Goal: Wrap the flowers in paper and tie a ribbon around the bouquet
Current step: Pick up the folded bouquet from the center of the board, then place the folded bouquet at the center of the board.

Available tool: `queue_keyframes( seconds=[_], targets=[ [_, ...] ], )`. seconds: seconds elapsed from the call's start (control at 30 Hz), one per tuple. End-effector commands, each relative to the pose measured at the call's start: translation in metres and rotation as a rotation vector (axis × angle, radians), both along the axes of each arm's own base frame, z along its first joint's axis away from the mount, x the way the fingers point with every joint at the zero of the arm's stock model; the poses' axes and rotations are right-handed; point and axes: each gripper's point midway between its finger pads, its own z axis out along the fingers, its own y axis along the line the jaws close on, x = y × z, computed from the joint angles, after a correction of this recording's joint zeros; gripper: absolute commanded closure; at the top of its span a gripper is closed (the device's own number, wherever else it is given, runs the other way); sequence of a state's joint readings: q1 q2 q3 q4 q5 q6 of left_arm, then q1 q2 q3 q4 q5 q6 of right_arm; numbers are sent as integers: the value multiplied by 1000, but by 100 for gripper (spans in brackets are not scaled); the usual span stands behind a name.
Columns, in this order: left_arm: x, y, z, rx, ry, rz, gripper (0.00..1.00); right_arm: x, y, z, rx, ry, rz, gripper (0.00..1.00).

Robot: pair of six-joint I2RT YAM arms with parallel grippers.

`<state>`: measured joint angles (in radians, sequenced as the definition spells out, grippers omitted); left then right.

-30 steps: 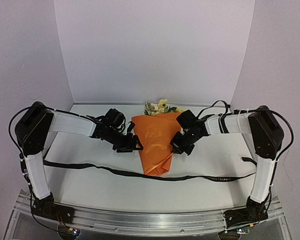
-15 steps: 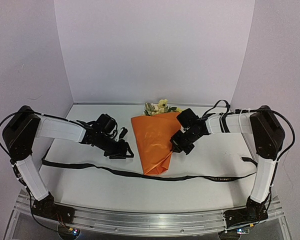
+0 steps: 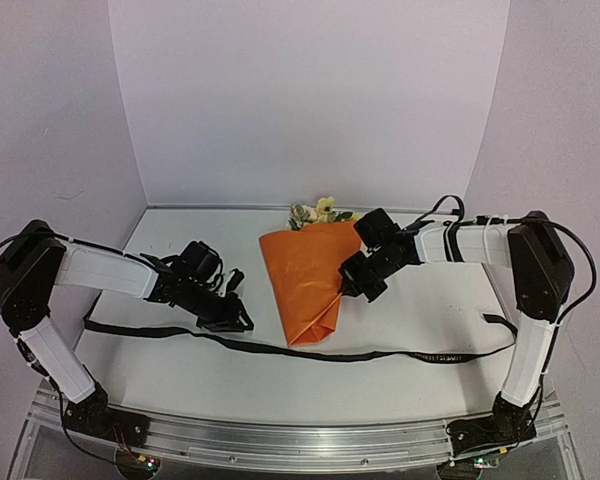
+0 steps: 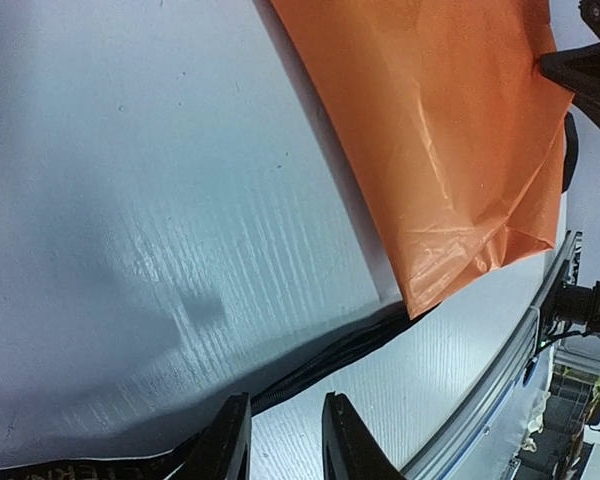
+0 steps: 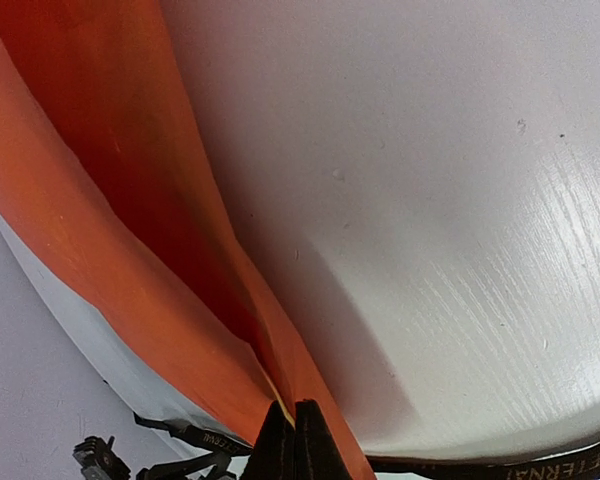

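1. My right gripper [image 3: 346, 288] was clenched on the right edge of the paper [image 5: 110, 200]. In the right wrist view, the two fingers met with the orange fold and a thin pale yellow layer pinched between them.
2. My left gripper [image 3: 240, 321] sat left of centre in the overhead view, low over the table [image 3: 180, 375] and apart from the bouquet [image 3: 305, 280].
3. In the left wrist view, my left gripper [image 4: 285, 405] had its fingers parted by a narrow gap. Bare table showed in the gap, and nothing was grasped.
4. The bouquet lay at the centre of the overhead frame. Its wide end pointed to the top of the frame and its narrow tip to the bottom.
5. The flowers [image 3: 320, 211] showed at the wide end, near the back wall.
6. The ribbon [image 3: 410, 356] lay flat across the lower part of the frame, from left to right. It passed under the tip of the bouquet.
7. In the left wrist view, the ribbon [image 4: 325, 362] ran past the tip of my left-hand finger.
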<state>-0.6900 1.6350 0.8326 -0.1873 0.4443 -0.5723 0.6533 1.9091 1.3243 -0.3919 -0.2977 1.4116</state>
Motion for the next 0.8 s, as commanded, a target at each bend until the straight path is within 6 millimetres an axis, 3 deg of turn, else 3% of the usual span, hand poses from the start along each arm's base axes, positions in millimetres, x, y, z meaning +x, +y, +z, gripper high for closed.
queue_keyframes(
  seconds=[0.0, 0.33, 0.63, 0.77],
  targets=[
    [-11, -12, 17, -68, -36, -44, 79, 5, 11, 29, 71, -50, -44, 100],
    [-40, -25, -2, -65, 21, -110, 84, -10, 15, 34, 78, -61, -52, 100],
    [-23, -27, -42, 16, 76, -17, 86, -25, 22, 31, 67, -69, -35, 100],
    [-11, -26, -48, 27, 84, 52, 85, -33, 23, 30, 58, -72, -20, 100]
  ],
)
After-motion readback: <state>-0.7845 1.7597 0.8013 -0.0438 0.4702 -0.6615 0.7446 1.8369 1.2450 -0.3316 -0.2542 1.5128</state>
